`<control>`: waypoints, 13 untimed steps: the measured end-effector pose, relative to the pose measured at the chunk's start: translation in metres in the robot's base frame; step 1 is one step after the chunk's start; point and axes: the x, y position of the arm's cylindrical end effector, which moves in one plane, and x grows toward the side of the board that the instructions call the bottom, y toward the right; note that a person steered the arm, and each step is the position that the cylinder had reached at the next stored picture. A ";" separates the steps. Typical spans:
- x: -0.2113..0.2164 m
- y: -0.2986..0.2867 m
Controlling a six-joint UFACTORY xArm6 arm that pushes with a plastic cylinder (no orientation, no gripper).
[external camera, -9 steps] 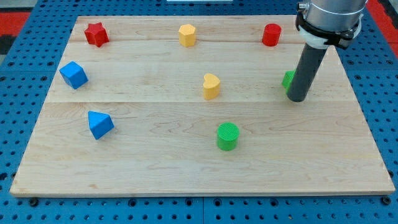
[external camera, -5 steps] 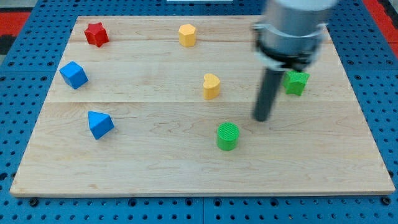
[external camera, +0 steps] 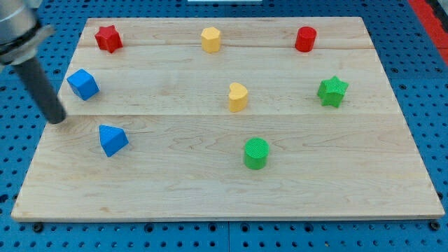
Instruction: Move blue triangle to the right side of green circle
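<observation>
So the setup is a pale wooden board (external camera: 210, 189) made of a few planks, sitting on a blue pegboard-style table (external camera: 427, 84) with rows of little holes, and there's a bit of red showing in the view's top corners. My tip (external camera: 56, 119) is way over at the view's left edge of the board, the rod leaning up and off toward the top left, a bit blurred. It's just a plain rod, so nothing is gripped, and it isn't touching any block. It sits between the blue cube (external camera: 82, 84) above it and the blue triangle (external camera: 112, 140) below and to its right, near both but apart. The green circle (external camera: 256, 153) is well off to the right of the triangle, near the board's lower middle. Also scattered about: red star (external camera: 108, 38) top left, yellow hexagon-ish block (external camera: 211, 39) top middle, red cylinder (external camera: 305, 39) top right, yellow heart (external camera: 238, 96) in the center, green star (external camera: 332, 91) at right.
</observation>
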 end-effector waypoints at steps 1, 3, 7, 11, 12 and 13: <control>0.022 0.026; 0.035 0.143; 0.030 0.235; 0.017 0.247; 0.016 0.307; 0.016 0.349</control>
